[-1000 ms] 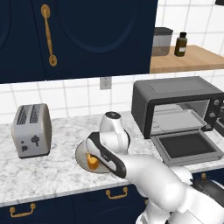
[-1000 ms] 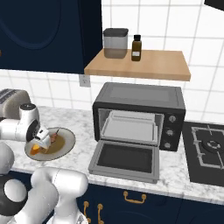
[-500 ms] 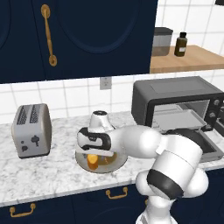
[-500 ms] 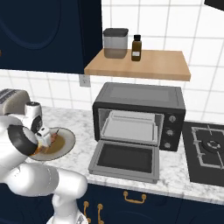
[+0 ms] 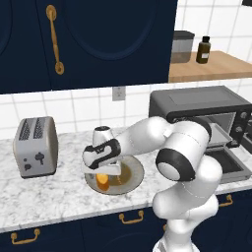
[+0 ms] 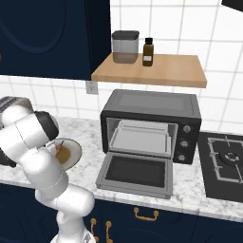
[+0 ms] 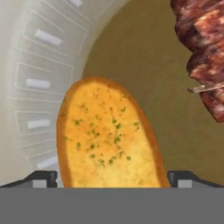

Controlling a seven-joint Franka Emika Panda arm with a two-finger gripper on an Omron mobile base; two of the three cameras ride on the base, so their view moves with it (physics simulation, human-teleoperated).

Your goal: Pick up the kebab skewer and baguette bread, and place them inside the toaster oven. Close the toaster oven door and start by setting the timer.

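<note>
On marble counter [image 5: 44,197], round plate [image 5: 133,174].

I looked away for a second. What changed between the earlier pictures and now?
The arm swung left and lowered the gripper over the plate; its open jaws now straddle the baguette bread, not yet closed on it. Unchanged: the kebab skewer lies on the plate, the toaster oven door hangs open, and the toaster stands in place.

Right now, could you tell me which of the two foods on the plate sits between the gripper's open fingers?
The baguette bread: golden, herb-flecked, between the fingers. The kebab skewer lies off to one side.
</note>
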